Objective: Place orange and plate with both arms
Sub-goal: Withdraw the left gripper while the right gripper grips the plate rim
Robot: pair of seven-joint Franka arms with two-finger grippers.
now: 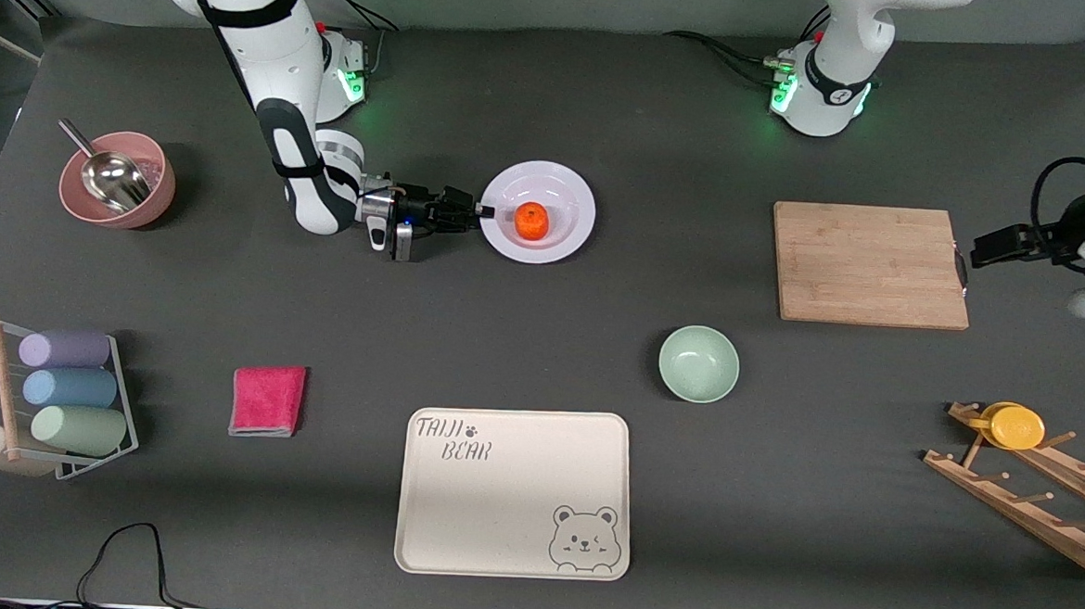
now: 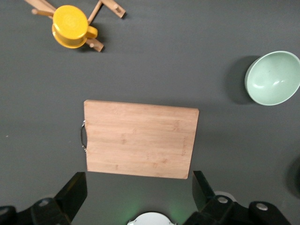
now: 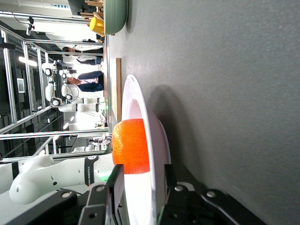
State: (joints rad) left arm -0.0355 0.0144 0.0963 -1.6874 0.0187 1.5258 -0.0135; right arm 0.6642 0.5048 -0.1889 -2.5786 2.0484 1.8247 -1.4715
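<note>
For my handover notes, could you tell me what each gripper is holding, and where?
Right gripper pinches the plate by its rim; left gripper holds nothing.

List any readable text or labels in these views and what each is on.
"TAIJI BEAR", with a small paw print after TAIJI: on the cream tray, in the corner toward the right arm's end, with a bear face drawn in the corner diagonal to it.
Small vertical black lettering on the white arm in the right wrist view: too small to read.
No other text is visible.

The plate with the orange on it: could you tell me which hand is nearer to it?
The right. The right hand has its fingers around the rim of the plate, which carries the orange. The left hand hangs open over the cutting board.
</note>
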